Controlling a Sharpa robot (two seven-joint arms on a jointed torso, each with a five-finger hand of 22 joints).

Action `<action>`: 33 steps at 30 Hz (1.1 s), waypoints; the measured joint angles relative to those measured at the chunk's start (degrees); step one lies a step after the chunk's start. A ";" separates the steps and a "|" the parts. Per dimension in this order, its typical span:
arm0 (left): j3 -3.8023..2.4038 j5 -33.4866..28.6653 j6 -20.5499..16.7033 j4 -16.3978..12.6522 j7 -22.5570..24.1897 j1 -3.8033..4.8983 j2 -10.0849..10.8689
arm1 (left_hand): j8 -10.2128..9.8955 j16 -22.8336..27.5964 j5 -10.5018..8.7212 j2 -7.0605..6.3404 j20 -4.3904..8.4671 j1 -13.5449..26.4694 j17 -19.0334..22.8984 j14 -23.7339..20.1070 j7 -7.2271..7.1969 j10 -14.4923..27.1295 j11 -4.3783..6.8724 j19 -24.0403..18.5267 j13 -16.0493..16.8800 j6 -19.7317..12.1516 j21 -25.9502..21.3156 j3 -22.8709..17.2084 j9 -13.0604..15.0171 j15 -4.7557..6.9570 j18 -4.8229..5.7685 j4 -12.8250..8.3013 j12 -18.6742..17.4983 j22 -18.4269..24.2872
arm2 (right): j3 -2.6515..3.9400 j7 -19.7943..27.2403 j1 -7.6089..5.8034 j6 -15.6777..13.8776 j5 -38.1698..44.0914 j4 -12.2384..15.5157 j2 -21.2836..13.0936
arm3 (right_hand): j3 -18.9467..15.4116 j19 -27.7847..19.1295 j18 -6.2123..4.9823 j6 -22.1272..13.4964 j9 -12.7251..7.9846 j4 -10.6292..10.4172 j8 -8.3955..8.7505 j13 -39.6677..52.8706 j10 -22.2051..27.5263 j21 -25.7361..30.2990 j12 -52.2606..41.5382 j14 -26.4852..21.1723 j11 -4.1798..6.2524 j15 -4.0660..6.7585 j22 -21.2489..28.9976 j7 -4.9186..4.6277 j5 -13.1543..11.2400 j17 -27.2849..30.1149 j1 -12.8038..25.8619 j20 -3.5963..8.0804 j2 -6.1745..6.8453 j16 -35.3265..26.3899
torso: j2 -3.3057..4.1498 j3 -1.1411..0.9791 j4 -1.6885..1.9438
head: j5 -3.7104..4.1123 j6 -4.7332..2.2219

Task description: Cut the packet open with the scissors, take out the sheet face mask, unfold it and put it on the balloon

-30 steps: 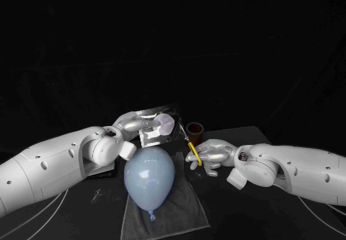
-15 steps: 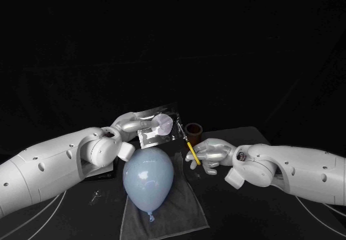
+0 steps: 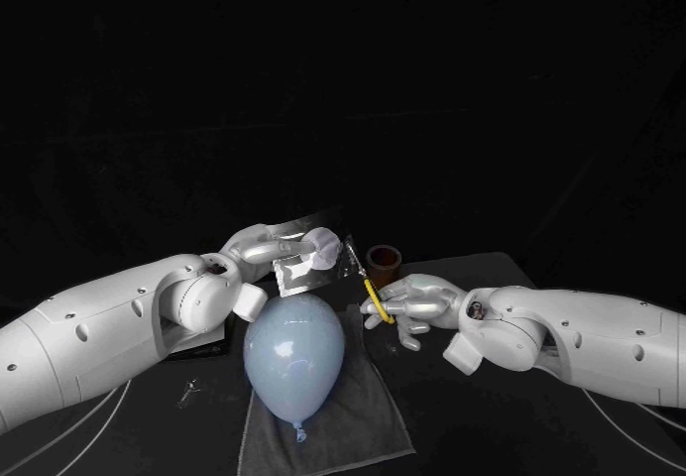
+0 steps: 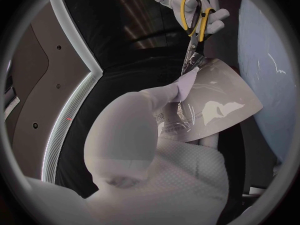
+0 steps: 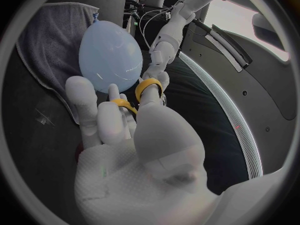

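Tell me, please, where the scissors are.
In the head view the right hand holds the scissors right of the balloon's far end, blades at the packet.

The packet (image 3: 312, 266) is a flat, glossy, silvery-clear pouch, held up off the worktop in the left hand's (image 3: 265, 246) fingers and tilted on edge. The scissors (image 3: 375, 293) have yellow loop handles and thin metal blades. They sit in the right hand (image 3: 414, 305), and in the left wrist view the blade tips meet one edge of the packet. The balloon (image 3: 294, 349) is pale blue, inflated and egg-shaped. It lies lengthwise on a grey cloth (image 3: 375, 416) just below the packet, with its knot toward the robot.
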State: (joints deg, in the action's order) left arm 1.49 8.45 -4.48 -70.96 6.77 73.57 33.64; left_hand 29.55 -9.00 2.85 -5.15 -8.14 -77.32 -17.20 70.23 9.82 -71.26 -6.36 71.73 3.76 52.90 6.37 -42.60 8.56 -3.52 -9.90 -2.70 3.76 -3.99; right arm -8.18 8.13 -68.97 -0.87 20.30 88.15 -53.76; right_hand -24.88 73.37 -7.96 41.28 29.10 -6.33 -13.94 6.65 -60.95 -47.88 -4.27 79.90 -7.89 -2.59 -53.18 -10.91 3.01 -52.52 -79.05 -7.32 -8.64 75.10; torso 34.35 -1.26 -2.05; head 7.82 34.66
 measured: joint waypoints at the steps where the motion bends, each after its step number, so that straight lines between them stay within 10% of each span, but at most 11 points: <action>1: 0.00 0.00 0.02 0.00 0.00 0.00 0.00 | -0.01 0.00 0.00 0.00 0.00 0.00 0.00 0.00 0.00 0.00 0.00 0.00 0.00 0.00 0.00 0.00 0.00 0.00 0.00 0.00 0.00 0.00 | 0.00 0.00 0.00 0.08 0.00 -0.14 0.04 | -0.03 -0.58 -0.06 -0.38 0.11 0.03 0.00 -0.18 0.56 0.91 0.17 -0.62 -0.02 -0.07 0.76 0.00 0.00 0.94 0.15 -0.17 0.15 -0.44 | 0.00 0.00 0.00 | -0.01 0.00; 8: -0.01 0.04 0.21 0.00 -0.02 0.01 0.01 | 0.24 0.00 0.00 -0.02 0.00 0.02 -0.04 0.00 -0.09 0.01 -0.01 0.00 0.00 -0.09 0.00 0.00 0.00 0.00 0.04 0.00 0.00 0.00 | -0.01 -0.13 0.00 0.58 -0.09 -1.20 0.40 | -0.08 -2.52 -0.92 -2.00 0.62 1.25 0.18 -1.20 2.18 4.13 -0.01 -2.44 -0.36 -0.47 3.46 0.21 0.00 4.01 0.24 -0.86 0.59 -1.77 | -0.01 0.00 0.00 | 0.19 -0.05; 13: -0.02 0.04 0.30 -0.01 -0.02 0.01 0.06 | 0.28 0.07 -0.01 -0.04 0.00 0.03 -0.06 -0.01 -0.10 0.01 -0.01 0.00 -0.01 -0.10 0.00 0.00 0.00 -0.01 0.07 0.00 0.00 0.00 | -0.05 -0.18 0.00 -0.08 -0.67 -1.54 0.77 | 1.58 0.94 -0.92 5.45 2.07 5.71 -4.14 0.07 -6.78 -2.38 -4.88 -0.03 2.15 1.88 -1.55 1.19 0.00 -0.29 -6.22 0.46 -3.25 0.71 | -0.01 0.00 0.00 | 0.21 -0.06; 19: -0.08 0.02 0.40 -0.02 0.09 0.07 0.10 | 0.30 0.14 -0.06 0.02 0.00 -0.03 -0.06 -0.09 -0.10 0.01 -0.01 0.00 -0.01 -0.10 0.00 0.00 0.01 -0.09 0.09 0.00 0.00 0.00 | -0.10 -0.30 0.06 -2.26 -1.68 -1.67 0.84 | 1.14 3.36 -0.81 11.99 1.83 11.39 -6.39 1.74 -8.61 -5.71 -7.22 2.21 0.75 4.65 -4.18 3.92 2.45 -2.44 -8.06 3.38 -4.55 0.91 | -0.01 0.00 0.00 | 0.21 0.18; 33: -0.07 0.00 0.63 -0.02 0.15 0.05 0.10 | 0.30 0.14 -0.20 0.16 0.00 -0.18 -0.06 -0.09 -0.15 0.03 -0.03 -0.01 -0.02 -0.16 0.00 0.00 0.01 -0.09 0.17 0.00 -0.10 0.00 | -0.10 -1.65 0.05 -6.46 -3.06 -1.47 1.86 | 2.39 5.08 0.08 13.61 5.73 15.05 -10.74 14.49 -8.68 -7.21 -12.54 2.72 0.82 5.92 -5.93 5.23 2.65 -4.56 -7.49 5.50 -5.12 0.90 | -0.01 0.00 0.01 | 0.23 0.12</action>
State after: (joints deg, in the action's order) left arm 1.42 8.46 -3.85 -70.98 6.93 73.62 33.73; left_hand 29.85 -8.86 2.65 -4.99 -8.14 -77.50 -17.26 70.14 9.67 -71.23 -6.39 71.72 3.74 52.74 6.37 -42.60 8.57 -3.61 -9.73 -2.70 3.66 -3.99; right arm -8.28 6.48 -68.92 -7.33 17.24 86.68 -51.90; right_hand -22.49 78.46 -7.88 54.88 34.83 8.72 -24.68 21.14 -69.63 -55.09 -16.81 82.62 -7.07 3.33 -59.10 -5.68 5.66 -57.07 -86.54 -1.82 -13.76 76.01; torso 34.35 -1.26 -2.05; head 8.05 34.78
